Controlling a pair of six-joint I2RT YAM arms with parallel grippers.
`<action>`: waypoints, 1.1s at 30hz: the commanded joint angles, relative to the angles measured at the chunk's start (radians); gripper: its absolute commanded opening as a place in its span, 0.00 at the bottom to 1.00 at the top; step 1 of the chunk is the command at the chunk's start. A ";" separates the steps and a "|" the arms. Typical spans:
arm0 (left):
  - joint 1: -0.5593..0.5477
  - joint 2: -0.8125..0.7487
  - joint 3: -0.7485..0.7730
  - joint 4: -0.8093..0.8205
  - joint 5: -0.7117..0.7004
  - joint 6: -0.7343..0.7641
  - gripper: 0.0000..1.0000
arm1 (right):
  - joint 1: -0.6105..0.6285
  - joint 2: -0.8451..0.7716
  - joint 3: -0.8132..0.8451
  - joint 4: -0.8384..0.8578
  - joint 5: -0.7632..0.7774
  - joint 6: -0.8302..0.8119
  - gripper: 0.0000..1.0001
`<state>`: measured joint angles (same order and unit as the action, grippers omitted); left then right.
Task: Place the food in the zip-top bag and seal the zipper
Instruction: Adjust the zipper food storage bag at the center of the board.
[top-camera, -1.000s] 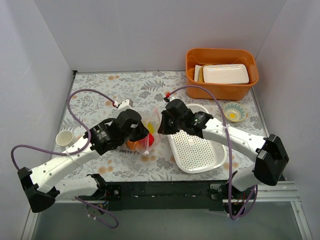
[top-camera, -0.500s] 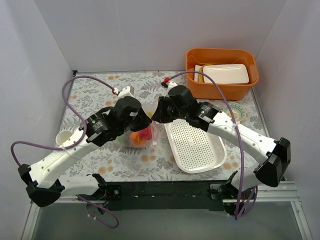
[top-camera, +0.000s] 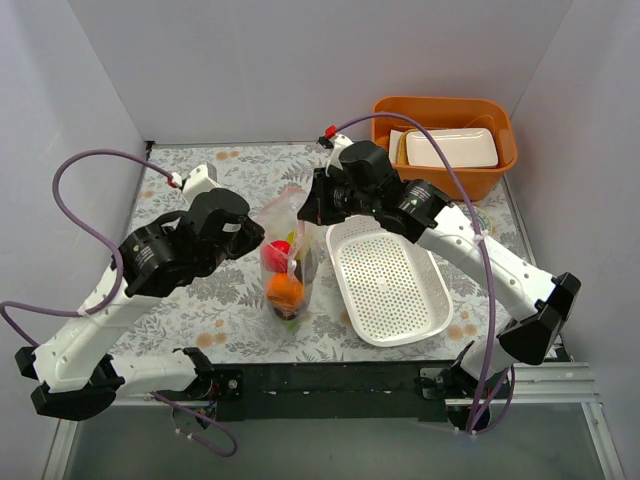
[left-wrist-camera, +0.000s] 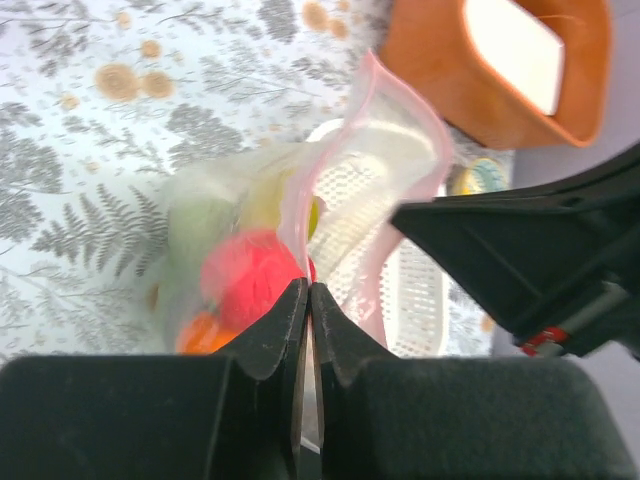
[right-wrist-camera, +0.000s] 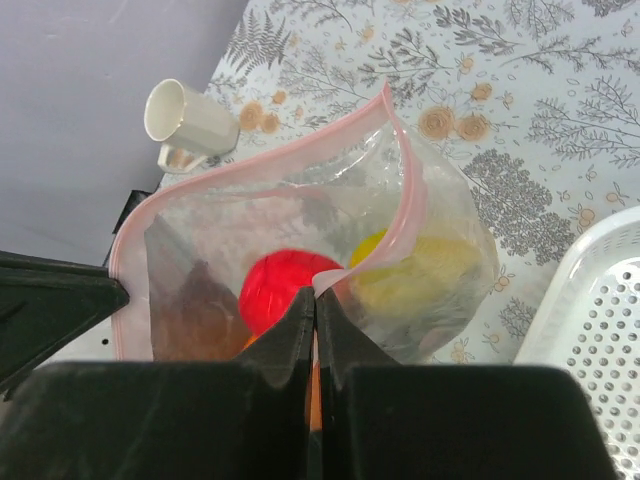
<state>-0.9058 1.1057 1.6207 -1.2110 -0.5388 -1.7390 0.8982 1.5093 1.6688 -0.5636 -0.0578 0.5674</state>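
Observation:
The clear zip-top bag (top-camera: 287, 270) hangs upright between my two grippers, above the table. The food sits in its bottom: a red apple (top-camera: 280, 250), an orange (top-camera: 285, 291), and darker fruit below. My left gripper (top-camera: 258, 237) is shut on the pink zipper strip (left-wrist-camera: 372, 120) at one side of the mouth. My right gripper (top-camera: 306, 214) is shut on the strip (right-wrist-camera: 250, 165) at the other side. The mouth gapes open. The right wrist view looks down into the bag at the apple (right-wrist-camera: 282, 290), a yellow-green fruit (right-wrist-camera: 405, 268) and a maroon plum (right-wrist-camera: 195, 310).
The white perforated basket (top-camera: 392, 285) lies right of the bag. An orange bin (top-camera: 444, 150) with a white container stands at the back right. A white cup (right-wrist-camera: 185, 118) lies left of the bag. A small patterned bowl (left-wrist-camera: 478, 177) sits by the bin.
Both grippers have risen and drawn apart with the bag's mouth edge. The bag has left the table and now hangs upright with the fruit fallen to its bottom.

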 joint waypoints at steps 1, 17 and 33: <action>0.010 -0.003 -0.083 -0.027 -0.056 -0.037 0.05 | -0.015 0.028 0.059 -0.038 -0.010 -0.031 0.05; 0.015 0.102 0.168 0.041 -0.096 0.128 0.02 | -0.015 0.005 -0.024 0.090 -0.108 -0.003 0.06; 0.036 0.010 0.096 -0.050 -0.155 0.121 0.43 | -0.016 0.043 0.003 0.103 -0.097 0.022 0.06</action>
<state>-0.8726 1.1809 1.8080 -1.2114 -0.6785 -1.5906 0.8856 1.6073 1.6726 -0.4992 -0.1856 0.5793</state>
